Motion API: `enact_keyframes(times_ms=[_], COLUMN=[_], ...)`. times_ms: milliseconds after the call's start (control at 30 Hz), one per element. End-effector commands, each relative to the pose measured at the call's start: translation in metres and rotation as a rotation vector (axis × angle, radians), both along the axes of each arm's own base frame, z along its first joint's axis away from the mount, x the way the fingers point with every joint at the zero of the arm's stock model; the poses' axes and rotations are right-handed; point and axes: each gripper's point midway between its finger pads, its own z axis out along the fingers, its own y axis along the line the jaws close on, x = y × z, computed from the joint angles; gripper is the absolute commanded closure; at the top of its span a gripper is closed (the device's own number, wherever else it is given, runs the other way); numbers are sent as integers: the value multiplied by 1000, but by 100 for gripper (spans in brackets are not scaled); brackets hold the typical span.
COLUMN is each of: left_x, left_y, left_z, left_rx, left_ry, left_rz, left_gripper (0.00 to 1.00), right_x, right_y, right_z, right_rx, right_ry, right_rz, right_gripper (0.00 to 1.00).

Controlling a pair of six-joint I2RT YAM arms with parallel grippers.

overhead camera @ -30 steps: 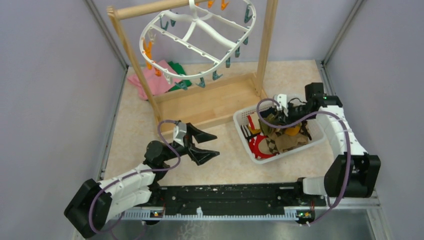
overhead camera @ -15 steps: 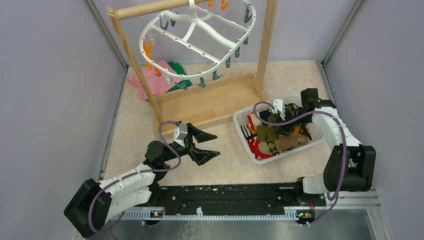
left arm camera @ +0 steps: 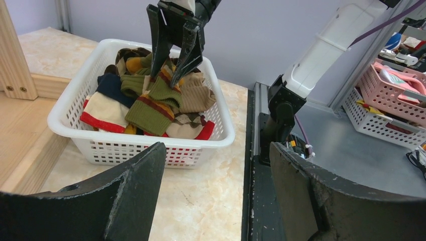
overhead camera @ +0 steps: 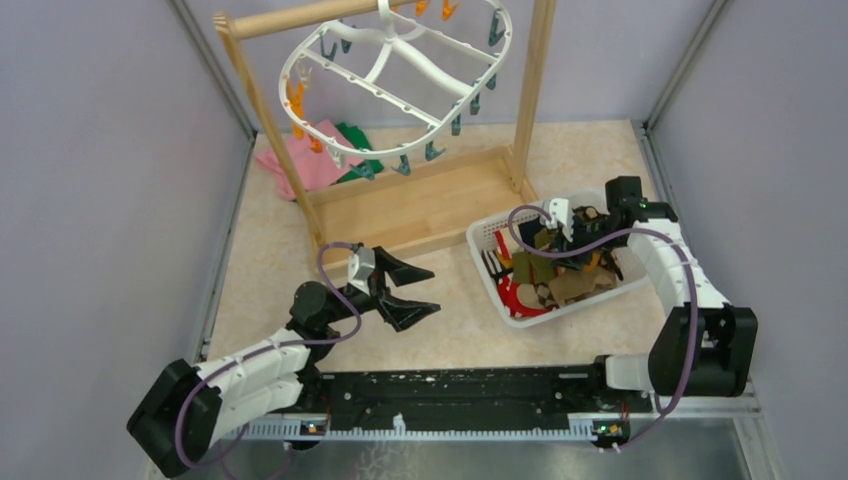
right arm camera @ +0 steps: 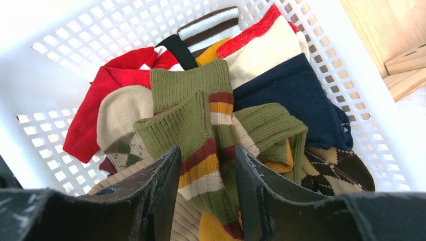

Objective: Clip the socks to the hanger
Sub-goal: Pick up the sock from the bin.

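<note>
The socks (overhead camera: 552, 278) lie heaped in a white slotted basket (overhead camera: 481, 236) at the right of the table. An olive sock with red, orange and white stripes (right arm camera: 198, 118) tops the pile. My right gripper (right arm camera: 207, 150) points down into the basket, open, its fingers on either side of that olive sock (left arm camera: 150, 108). From the left wrist view the right gripper (left arm camera: 166, 76) stands over the heap. The hanger (overhead camera: 400, 60), a white oval ring with teal and orange clips, hangs from the wooden pole at the back. My left gripper (overhead camera: 433, 290) is open and holds nothing, left of the basket.
The wooden rack (overhead camera: 420, 205) with its flat base stands between the hanger and the basket. Folded pink and green cloths (overhead camera: 325, 150) lie behind its left post. A pink basket (left arm camera: 397, 75) sits beyond the table's near rail.
The right gripper, shut on socks lifted over the basket a second ago, has dropped toward the heap and opened. The socks have settled back. The left arm has stayed still.
</note>
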Motion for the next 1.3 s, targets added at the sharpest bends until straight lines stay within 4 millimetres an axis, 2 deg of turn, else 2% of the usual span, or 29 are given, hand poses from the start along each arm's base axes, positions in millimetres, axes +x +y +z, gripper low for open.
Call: enact_keyframes(times_ms=[0, 300, 467, 600, 733, 800, 900, 1000, 1167, 1267], left_x=[-3, -4, -4, -5, -5, -5, -7, -13, -29, -35], left_y=[1, 0, -1, -2, -2, -3, -5, -7, -11, -14], left_z=[8, 8, 6, 5, 5, 5, 6, 9, 24, 36], left_rx=[-18, -17, -18, -18, -19, -19, -24, -32, -69, -85], left_ry=[-50, -46, -36, -25, -21, -21, -26, -45, -147, -241], left_rz=[-2, -4, -8, -13, -14, -18, -32, -58, -102, -101], left_gripper=[18, 18, 18, 18, 18, 18, 18, 19, 19, 19], right_x=[0, -2, -16, -18, -15, -13, -10, -13, -22, -20], right_y=[3, 2, 10, 6, 3, 2, 3, 10, 25, 28], right_z=[16, 36, 25, 16, 21, 24, 32, 47, 95, 127], right_rx=[5, -3, 37, 12, -9, -12, -4, 40, 145, 184], right_ry=[-47, -105, -38, 8, -21, -40, -55, -53, -89, -120], right_rz=[5, 10, 83, 88, 73, 67, 62, 72, 87, 18], right_gripper=[56, 51, 53, 61, 68, 76, 98, 100, 100, 100])
